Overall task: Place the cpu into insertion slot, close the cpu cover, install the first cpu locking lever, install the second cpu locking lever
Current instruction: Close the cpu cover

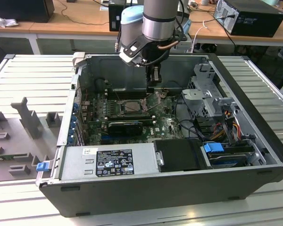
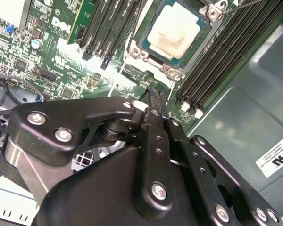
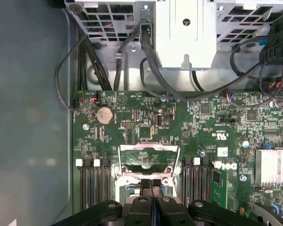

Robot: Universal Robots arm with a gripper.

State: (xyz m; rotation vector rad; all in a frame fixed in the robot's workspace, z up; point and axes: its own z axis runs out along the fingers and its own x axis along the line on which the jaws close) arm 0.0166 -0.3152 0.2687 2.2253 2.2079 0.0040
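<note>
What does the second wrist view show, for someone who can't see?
A pale square cpu sits in the insertion slot on a green motherboard, between long black memory slots. The black gripper, shut, hangs in front.

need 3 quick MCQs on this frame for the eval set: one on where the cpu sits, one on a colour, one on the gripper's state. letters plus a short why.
1. Where is the cpu?
A. In the insertion slot
B. On the drive cage
C. On the table outside the case

2. What colour is the circuit board around the slot?
A. Red
B. Green
C. White

3. How do the fingers of the gripper stand?
A. Spread wide apart
B. Clamped on the chip
C. Shut together

Answers:
1 A: in the second wrist view the pale silver-beige chip lies face up inside the silvery rim.
2 B: both wrist views show a green board on all sides of the socket.
3 C: in both wrist views the two black fingers meet at their tips, close above the socket's edge.
</note>
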